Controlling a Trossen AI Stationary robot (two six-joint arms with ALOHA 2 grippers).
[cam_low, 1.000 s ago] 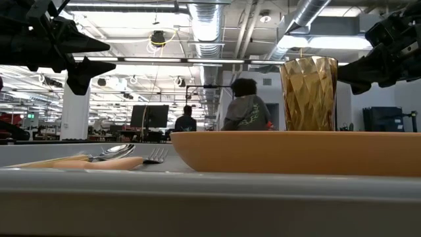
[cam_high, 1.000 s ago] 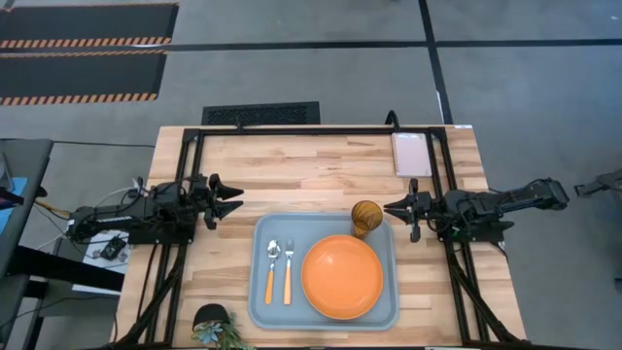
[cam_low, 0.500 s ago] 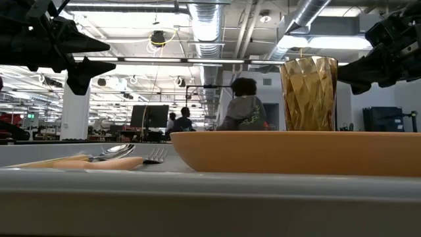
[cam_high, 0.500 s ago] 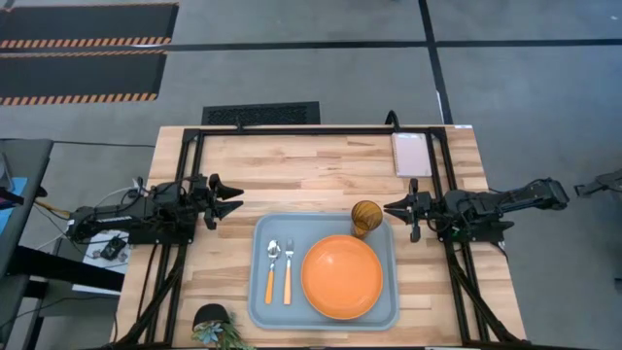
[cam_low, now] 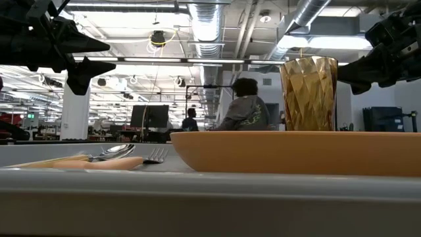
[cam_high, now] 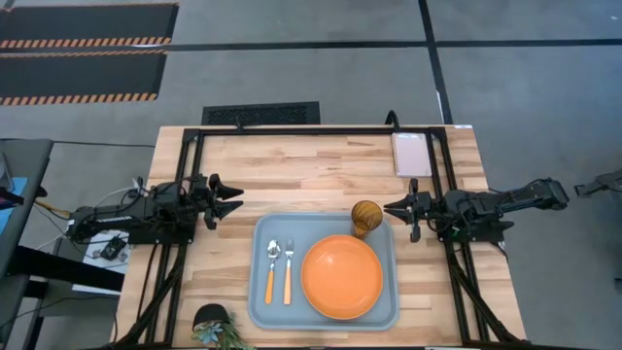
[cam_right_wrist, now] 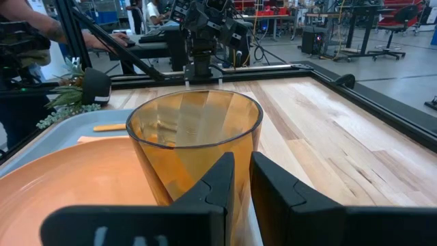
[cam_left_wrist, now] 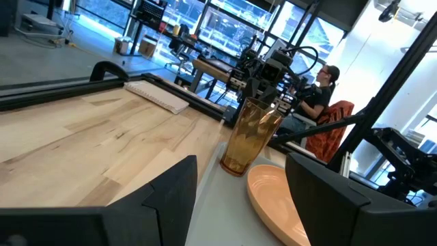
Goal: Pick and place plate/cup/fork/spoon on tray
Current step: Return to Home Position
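Grippers hover level beside the tray (cam_high: pixel 256 292): left (cam_high: pixel 236 200) apart, right (cam_high: pixel 391 208) nearly together.

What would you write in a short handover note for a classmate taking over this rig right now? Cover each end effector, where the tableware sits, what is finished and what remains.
Left end effector: open, empty, held above the table left of the tray.
Right end effector: fingers nearly together, empty, just right of the cup.
Plate: on the tray's right half.
Cup: upright at the tray's far right corner, behind the plate.
Spoon and fork: side by side on the tray's left part, spoon outermost.
Done: all four items sit on the tray.
Left: nothing to place, it seems; probably just park the arms.
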